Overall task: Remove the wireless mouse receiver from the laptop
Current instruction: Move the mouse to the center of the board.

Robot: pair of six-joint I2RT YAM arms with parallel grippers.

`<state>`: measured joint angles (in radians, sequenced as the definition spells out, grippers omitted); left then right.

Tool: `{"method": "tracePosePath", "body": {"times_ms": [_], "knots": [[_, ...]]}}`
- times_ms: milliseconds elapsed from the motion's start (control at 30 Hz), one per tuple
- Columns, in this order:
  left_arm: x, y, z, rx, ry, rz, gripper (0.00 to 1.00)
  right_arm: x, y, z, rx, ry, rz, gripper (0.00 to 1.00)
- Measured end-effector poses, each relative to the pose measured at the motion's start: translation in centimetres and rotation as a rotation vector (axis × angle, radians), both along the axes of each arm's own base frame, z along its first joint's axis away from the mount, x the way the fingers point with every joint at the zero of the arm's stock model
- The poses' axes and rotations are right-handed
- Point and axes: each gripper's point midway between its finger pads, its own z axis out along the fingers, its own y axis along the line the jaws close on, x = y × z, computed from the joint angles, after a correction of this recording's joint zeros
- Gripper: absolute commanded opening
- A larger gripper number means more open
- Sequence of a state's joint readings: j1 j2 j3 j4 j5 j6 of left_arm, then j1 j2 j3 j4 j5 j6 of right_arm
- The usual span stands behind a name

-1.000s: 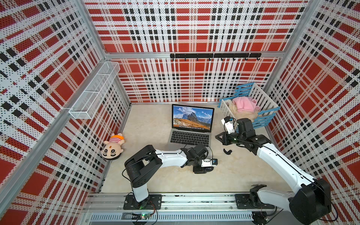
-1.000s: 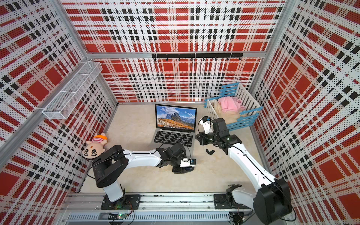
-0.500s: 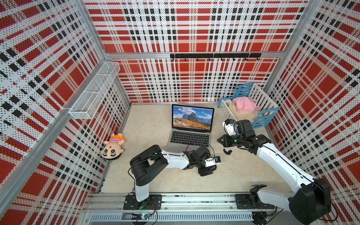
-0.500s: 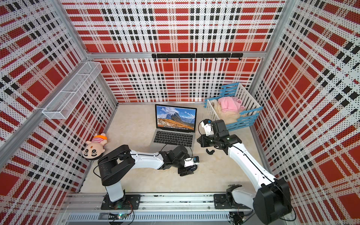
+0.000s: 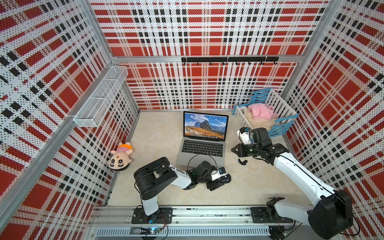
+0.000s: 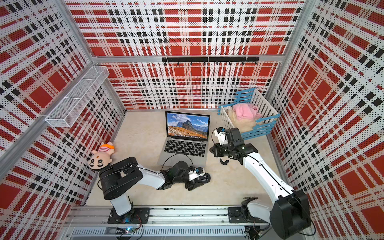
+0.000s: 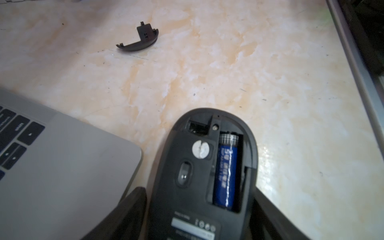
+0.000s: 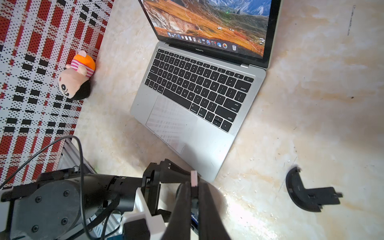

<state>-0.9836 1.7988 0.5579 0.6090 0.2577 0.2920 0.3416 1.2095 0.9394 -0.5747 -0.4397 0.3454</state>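
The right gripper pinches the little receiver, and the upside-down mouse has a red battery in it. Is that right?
Almost. The battery in the upside-down mouse is blue, not red; the left wrist view shows it. The right gripper does pinch the receiver.

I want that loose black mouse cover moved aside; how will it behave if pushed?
The mouse cover looks like thin, rigid plastic: probably very light, likely to skid on the smooth table. Its curved shell may rock or flip. Small clip tabs look snappable.
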Motion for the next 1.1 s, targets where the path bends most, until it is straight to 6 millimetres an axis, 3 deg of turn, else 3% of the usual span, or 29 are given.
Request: {"method": "tracePosePath", "body": {"times_ms": [433, 867, 1100], "knots": [[-0.4, 1.2, 0.3, -0.154, -0.123, 0.015, 0.79, -0.4, -0.2, -1.8, -0.024, 0.066, -0.007, 0.00], [0.3, 1.4, 0.7, -0.183, -0.188, -0.046, 0.78, -1.3, 0.5, -3.6, -0.042, 0.124, 0.008, 0.00], [-0.5, 0.0, 0.8, -0.211, -0.190, -0.104, 0.76, -1.2, 0.5, -3.8, -0.048, 0.129, 0.006, 0.00]]}}
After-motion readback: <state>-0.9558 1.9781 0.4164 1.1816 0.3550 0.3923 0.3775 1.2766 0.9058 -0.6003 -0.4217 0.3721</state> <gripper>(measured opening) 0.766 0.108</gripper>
